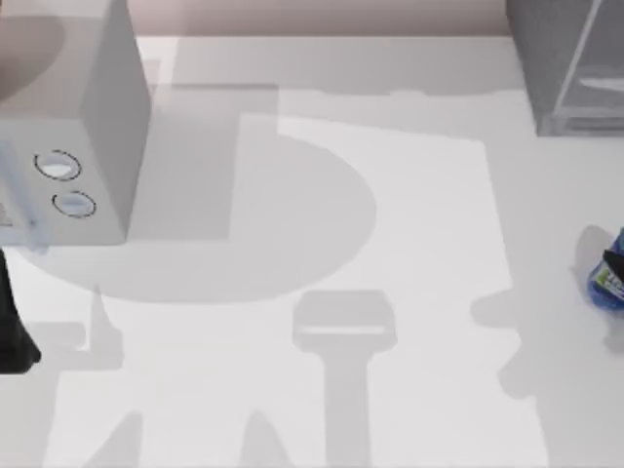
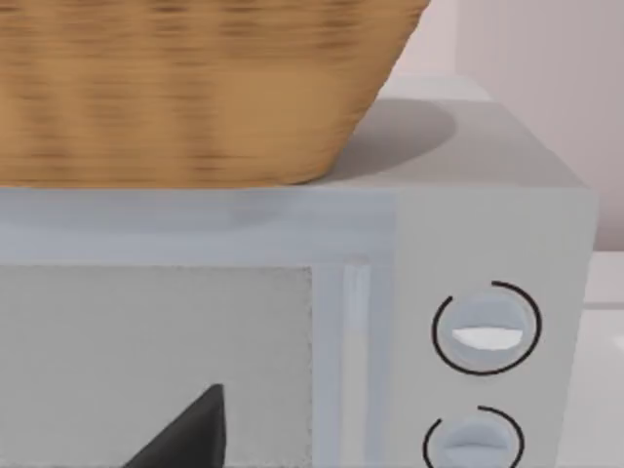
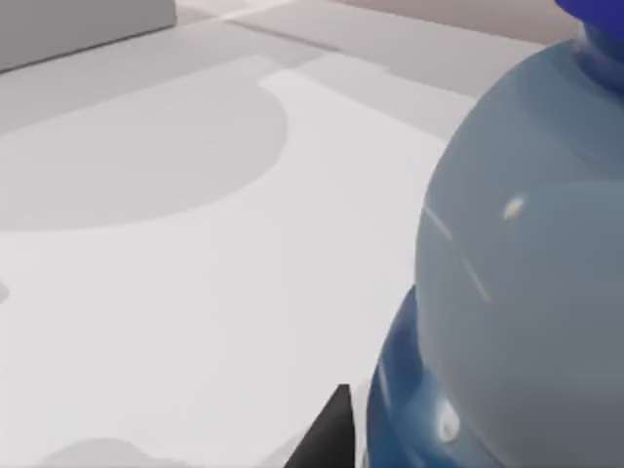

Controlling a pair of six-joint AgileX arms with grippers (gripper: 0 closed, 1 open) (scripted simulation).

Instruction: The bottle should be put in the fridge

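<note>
The bottle [image 1: 608, 279] is at the far right edge of the table, its blue-and-green label showing in the top view. In the right wrist view its clear body [image 3: 526, 253] looms very close, with the blue cap [image 3: 597, 14] above and the blue label band [image 3: 405, 390] below. A dark part of my right gripper [image 3: 330, 437] sits right beside the bottle's lower body; whether it grips the bottle is hidden. The fridge [image 1: 570, 68], dark grey with pale frame edges, stands at the back right. My left arm [image 1: 12, 327] is parked at the left edge.
A pale grey box with two round dials [image 1: 68, 117] stands at the back left, and a wicker basket [image 2: 195, 88] rests on top of it. Open white tabletop [image 1: 322, 244] lies between this box and the bottle.
</note>
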